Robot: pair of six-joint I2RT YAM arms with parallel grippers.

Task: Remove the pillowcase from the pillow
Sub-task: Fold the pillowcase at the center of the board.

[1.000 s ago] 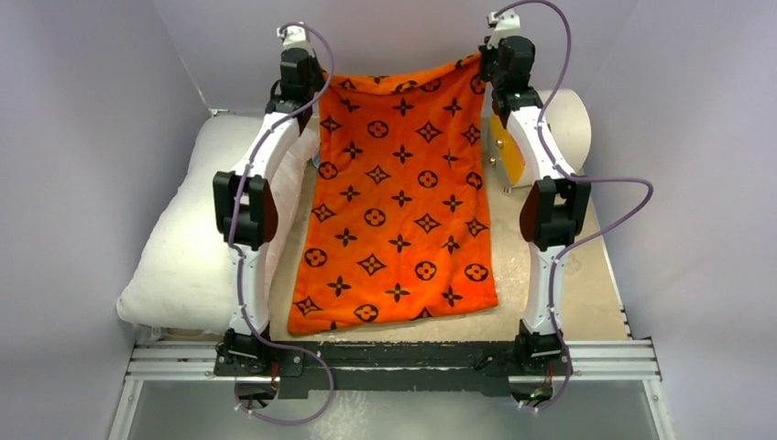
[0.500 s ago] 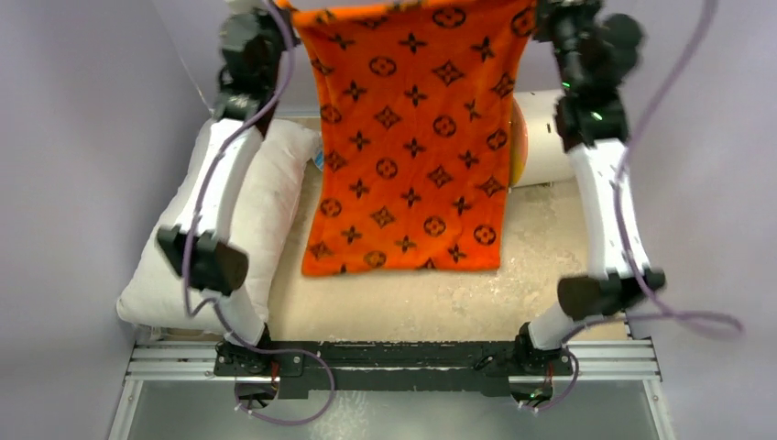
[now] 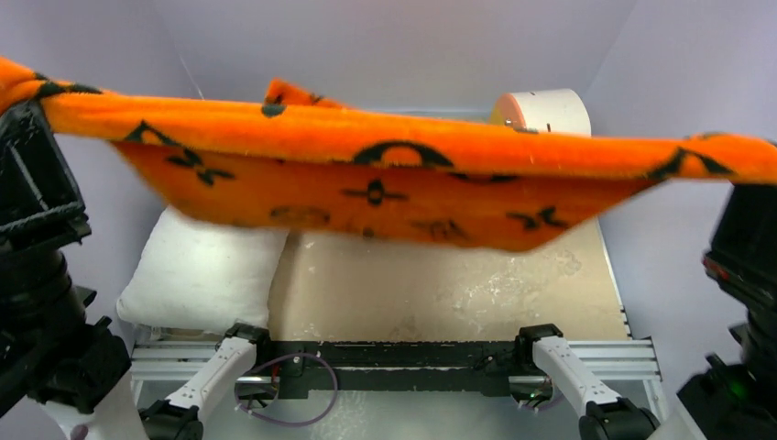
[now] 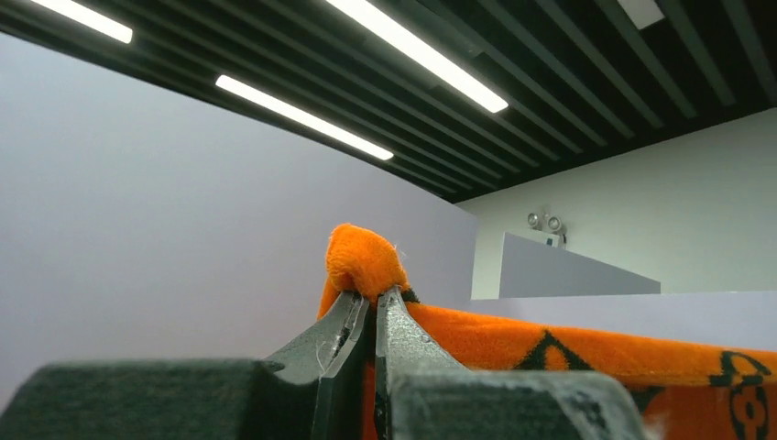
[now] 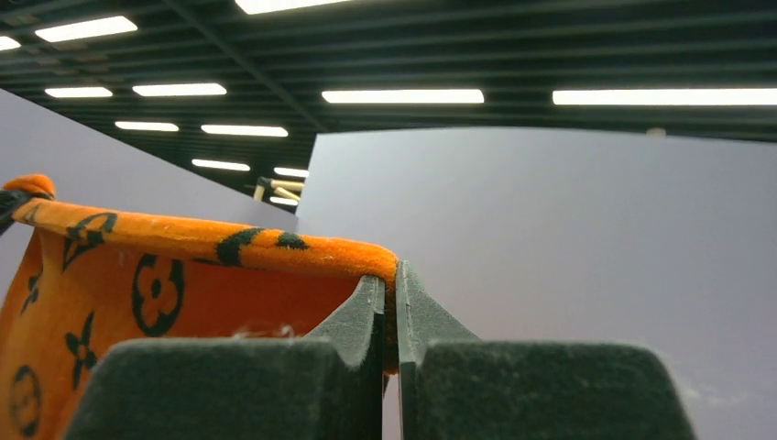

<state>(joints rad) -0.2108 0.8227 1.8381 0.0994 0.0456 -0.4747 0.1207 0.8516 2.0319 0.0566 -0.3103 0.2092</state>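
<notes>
The orange pillowcase (image 3: 385, 147) with black motifs hangs stretched between both grippers, high above the table and close to the top camera. The white pillow (image 3: 202, 275) lies bare on the left side of the table, outside the pillowcase. My left gripper (image 4: 373, 298) is shut on one top corner of the pillowcase (image 4: 366, 261); in the top view it is at the far left (image 3: 23, 110). My right gripper (image 5: 391, 275) is shut on the other top corner of the pillowcase (image 5: 183, 238); in the top view it is at the far right (image 3: 747, 183).
A white cylinder with an orange face (image 3: 541, 112) lies at the back right of the table (image 3: 440, 284). Grey walls enclose the left, back and right. The aluminium rail (image 3: 394, 353) with the arm bases runs along the near edge.
Both arms have lifted the pillowcase from lying on the table to hanging high, near the top camera. The pillow has stayed on the left side of the table.
</notes>
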